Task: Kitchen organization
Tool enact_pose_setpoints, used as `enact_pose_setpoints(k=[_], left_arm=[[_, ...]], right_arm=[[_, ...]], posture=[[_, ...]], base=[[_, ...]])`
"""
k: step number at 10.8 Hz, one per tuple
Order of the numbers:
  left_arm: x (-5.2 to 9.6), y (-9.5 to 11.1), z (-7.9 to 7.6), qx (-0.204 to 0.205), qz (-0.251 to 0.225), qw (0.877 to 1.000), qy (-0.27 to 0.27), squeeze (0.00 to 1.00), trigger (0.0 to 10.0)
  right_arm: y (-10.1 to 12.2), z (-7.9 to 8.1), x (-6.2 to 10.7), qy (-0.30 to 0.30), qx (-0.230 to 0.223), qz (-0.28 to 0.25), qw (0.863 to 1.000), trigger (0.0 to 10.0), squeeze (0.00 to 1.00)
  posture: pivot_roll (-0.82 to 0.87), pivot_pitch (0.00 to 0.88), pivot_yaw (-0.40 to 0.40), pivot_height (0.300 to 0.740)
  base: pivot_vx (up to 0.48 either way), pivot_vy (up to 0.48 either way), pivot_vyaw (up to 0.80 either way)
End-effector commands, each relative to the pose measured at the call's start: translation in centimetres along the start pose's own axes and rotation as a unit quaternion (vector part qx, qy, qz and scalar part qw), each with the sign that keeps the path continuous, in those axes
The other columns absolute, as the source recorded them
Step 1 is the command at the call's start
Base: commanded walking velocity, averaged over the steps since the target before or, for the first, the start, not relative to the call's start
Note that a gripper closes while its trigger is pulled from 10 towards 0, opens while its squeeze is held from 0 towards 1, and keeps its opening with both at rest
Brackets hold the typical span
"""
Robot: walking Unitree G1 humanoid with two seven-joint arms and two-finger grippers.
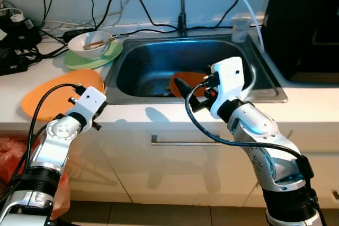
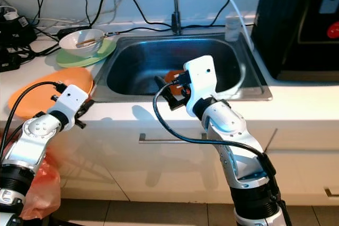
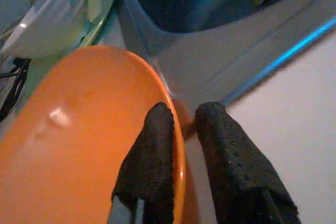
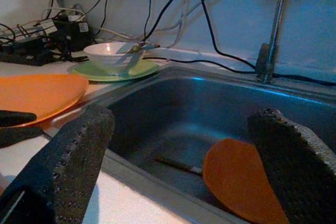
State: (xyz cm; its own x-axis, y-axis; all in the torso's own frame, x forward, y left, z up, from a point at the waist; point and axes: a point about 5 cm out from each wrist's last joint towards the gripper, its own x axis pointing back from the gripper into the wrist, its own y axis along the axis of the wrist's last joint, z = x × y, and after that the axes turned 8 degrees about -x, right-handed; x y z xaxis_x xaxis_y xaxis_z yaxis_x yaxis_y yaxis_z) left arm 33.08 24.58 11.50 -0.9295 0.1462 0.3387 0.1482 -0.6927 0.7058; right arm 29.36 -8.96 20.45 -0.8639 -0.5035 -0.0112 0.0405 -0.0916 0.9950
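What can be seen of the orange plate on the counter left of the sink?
The orange plate is round, shallow and glossy, plastic by the look of it. It lies flat on the white counter, its edge near the sink rim. The left hand straddles its near rim, one finger over the plate, the other beside it.

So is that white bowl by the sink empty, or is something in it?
Not empty: the white bowl sits upright on a green plate and holds a utensil leaning over its rim. Whether it holds food or liquid, I cannot tell.
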Motion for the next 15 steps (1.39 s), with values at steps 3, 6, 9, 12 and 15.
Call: enact_pose_setpoints(k=[3, 6, 9, 12, 15], left_arm=[[-0.5, 0.3, -0.9, 0.013, -0.003, 1.000, -0.010, 0.00, 10.0], [-1.1, 2.8, -0.5, 0.056, -0.048, 0.997, 0.002, 0.00, 10.0], [-1.0, 2.0, -0.3, 0.056, -0.030, 0.998, 0.004, 0.00, 10.0], [-1.0, 2.3, -0.4, 0.058, -0.043, 0.997, 0.012, 0.00, 10.0], [-1.2, 2.7, -0.4, 0.058, -0.054, 0.997, 0.011, 0.00, 10.0]], right_arm=[[-0.2, 0.2, 0.2, 0.000, 0.000, 0.005, 1.000, 10.0, 0.44], [-0.2, 0.2, 0.3, -0.002, -0.001, 0.005, 1.000, 10.0, 0.44], [-0.3, 0.1, 0.3, -0.004, -0.002, 0.005, 1.000, 10.0, 0.44], [-0.3, 0.0, 0.3, -0.005, -0.001, 0.005, 1.000, 10.0, 0.44], [-0.2, 0.0, 0.3, -0.007, -0.002, 0.003, 1.000, 10.0, 0.44]], posture=[[-0.04, 0.000, 0.114, 0.740], [-0.04, 0.000, 0.121, 0.740], [-0.04, 0.000, 0.122, 0.740], [-0.04, 0.000, 0.120, 0.740], [-0.05, 0.000, 0.124, 0.740]], base=[[0.000, 0.000, 0.00], [0.360, 0.179, 0.00], [0.347, 0.331, 0.00], [0.104, 0.123, 0.00], [0.000, 0.000, 0.00]])
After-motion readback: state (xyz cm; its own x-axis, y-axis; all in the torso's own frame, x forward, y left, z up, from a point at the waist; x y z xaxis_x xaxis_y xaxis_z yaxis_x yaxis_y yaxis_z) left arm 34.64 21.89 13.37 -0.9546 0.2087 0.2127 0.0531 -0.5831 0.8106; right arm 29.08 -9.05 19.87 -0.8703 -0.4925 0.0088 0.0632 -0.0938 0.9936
